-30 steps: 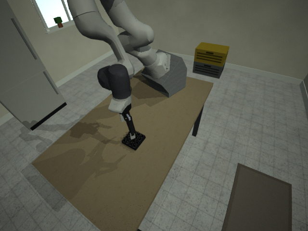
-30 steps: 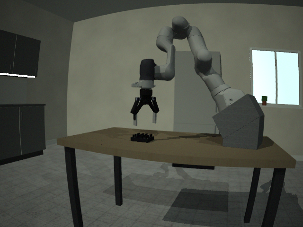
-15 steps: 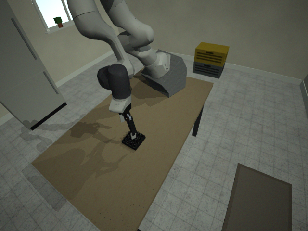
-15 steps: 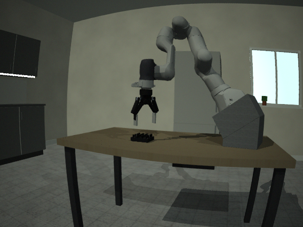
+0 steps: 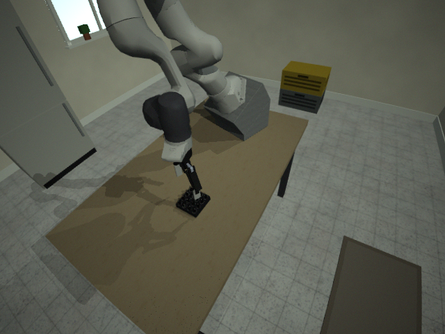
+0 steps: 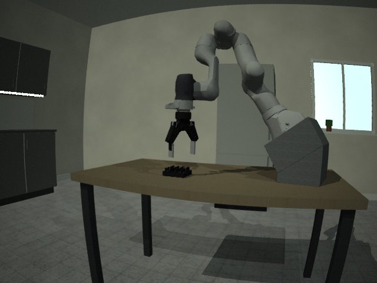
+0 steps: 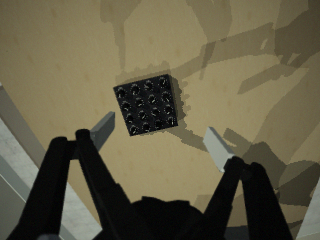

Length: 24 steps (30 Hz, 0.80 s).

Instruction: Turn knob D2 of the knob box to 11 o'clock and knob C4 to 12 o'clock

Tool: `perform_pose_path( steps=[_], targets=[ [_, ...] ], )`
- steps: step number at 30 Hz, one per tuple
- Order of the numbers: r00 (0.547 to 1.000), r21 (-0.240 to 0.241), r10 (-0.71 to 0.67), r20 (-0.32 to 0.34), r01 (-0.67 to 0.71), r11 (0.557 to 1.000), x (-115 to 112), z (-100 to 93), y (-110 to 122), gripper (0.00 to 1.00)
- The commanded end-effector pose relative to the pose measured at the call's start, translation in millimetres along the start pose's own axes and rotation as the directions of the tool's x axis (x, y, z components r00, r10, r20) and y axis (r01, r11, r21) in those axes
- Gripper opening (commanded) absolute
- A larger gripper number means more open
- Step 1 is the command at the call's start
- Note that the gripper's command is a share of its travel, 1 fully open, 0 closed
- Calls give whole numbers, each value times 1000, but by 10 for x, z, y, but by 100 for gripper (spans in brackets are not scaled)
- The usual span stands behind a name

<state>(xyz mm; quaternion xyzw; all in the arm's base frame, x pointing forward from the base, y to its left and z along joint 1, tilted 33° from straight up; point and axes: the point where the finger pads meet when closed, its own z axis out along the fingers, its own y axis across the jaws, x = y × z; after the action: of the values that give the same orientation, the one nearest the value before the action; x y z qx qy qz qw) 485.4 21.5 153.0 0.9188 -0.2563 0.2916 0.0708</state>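
Over the worktop: jaws wide apart, knob box below

On the wooden worktop (image 5: pixel 229 172) (image 6: pixel 231 188) (image 7: pixel 60 65), we have the black sixteen-knob box (image 5: pixel 195 203) (image 6: pixel 177 172) (image 7: pixel 146 105) sitting flat, knobs up, in a four-by-four grid. Our Robotiq jaws (image 5: pixel 187 185) (image 6: pixel 182 150) are wide apart, nothing between them. They point down and hang above the box, clear of it; exterior view shows a gap between the light grey fingertips (image 6: pixel 192 147) and the knob tops. In the wrist view the box shows ahead of the fingertips, between their lines but nearer the one at image left, and tilted a little in the frame.

White lines show on some knobs, but they're too small for us to read. Can't tell where D2 or C4 point, nor which corner is A1. Printed names unreadable, and we can't make out the socket, so front vs rear is unknown.

Franka arm (image 5: pixel 176 118) (image 6: pixel 210 73) reaches over from its grey angular pedestal (image 5: pixel 256 124) (image 6: pixel 316 173) at one end of the worktop. Shadows of the arm fall across the wood beside the box.
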Motion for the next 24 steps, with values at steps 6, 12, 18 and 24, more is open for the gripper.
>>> perform_pose_path(
  steps=[6,12,18,24],
  targets=[
    [999,7,-43,5,43,999,-27,2,-14,100],
    [999,7,-43,5,43,999,-27,2,-14,100],
    [994,22,-109,16,109,994,-138,10,-30,100],
    [994,22,-109,16,109,994,-138,10,-30,100]
  ],
)
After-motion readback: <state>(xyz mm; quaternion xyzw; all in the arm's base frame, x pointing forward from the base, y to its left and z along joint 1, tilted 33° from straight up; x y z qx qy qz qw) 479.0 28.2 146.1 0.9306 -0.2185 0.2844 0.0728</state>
